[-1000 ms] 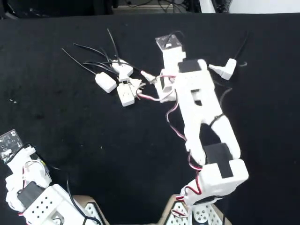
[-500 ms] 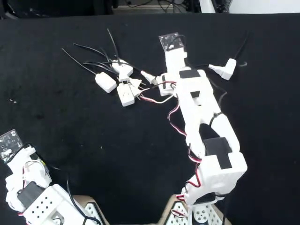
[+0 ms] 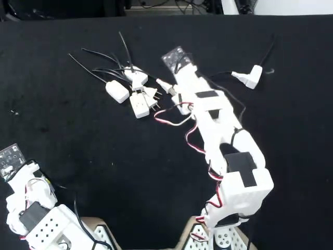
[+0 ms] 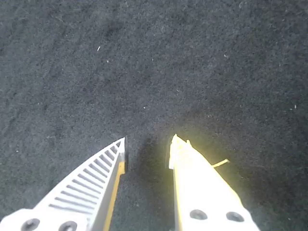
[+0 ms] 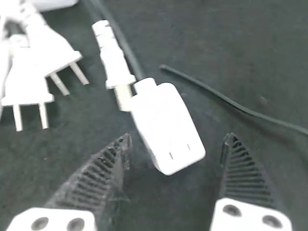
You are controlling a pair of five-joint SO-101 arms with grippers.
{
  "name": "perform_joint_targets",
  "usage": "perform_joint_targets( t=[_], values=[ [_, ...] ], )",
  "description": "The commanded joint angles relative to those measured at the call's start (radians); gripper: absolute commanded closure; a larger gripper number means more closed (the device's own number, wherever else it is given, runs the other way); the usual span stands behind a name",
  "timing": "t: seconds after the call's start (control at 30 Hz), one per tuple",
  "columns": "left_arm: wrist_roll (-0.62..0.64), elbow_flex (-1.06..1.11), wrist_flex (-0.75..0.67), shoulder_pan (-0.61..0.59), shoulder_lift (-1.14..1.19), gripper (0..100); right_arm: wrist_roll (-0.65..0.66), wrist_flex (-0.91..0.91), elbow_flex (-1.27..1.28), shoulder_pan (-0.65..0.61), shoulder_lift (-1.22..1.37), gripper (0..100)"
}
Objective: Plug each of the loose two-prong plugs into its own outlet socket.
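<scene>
**High view:** the right arm (image 3: 218, 125) reaches from lower centre to the plugs (image 3: 150, 95) and sockets (image 3: 117, 91) clustered at upper centre-left. The left arm (image 3: 31, 208) sits at lower left.

**Left wrist view:** the left gripper (image 4: 147, 144), fingers parted, holds nothing above the black table (image 4: 154, 57).

**Right wrist view:** the right gripper (image 5: 175, 144), open, flanks one white socket (image 5: 166, 127) without gripping it. Three loose plugs lie nearby.

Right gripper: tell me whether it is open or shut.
Open. The right gripper has its fingers wide apart, a gap on each side of the white outlet socket between them.
</scene>
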Motion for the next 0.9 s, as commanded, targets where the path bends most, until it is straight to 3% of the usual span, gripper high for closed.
perform_joint_targets(
  t=[0.0,0.23,0.43,0.57,0.77,0.87],
  values=[
    [0.008,-0.005,-0.005,-0.004,-0.008,84,0.041,-0.037,-0.004,-0.026,0.001,71.2],
    [0.008,-0.005,-0.005,-0.004,-0.008,84,0.044,-0.026,-0.163,0.028,0.188,71.3],
    [0.008,-0.005,-0.005,-0.004,-0.008,84,0.046,0.226,-0.386,0.034,0.309,71.3],
    [0.008,-0.005,-0.005,-0.004,-0.008,84,0.048,0.285,-0.423,0.04,0.32,72.1],
    [0.008,-0.005,-0.005,-0.004,-0.008,84,0.048,0.287,-0.421,0.04,0.297,98.6],
    [0.008,-0.005,-0.005,-0.004,-0.008,84,0.038,0.287,-0.397,0.046,0.272,97.5]
  ],
)
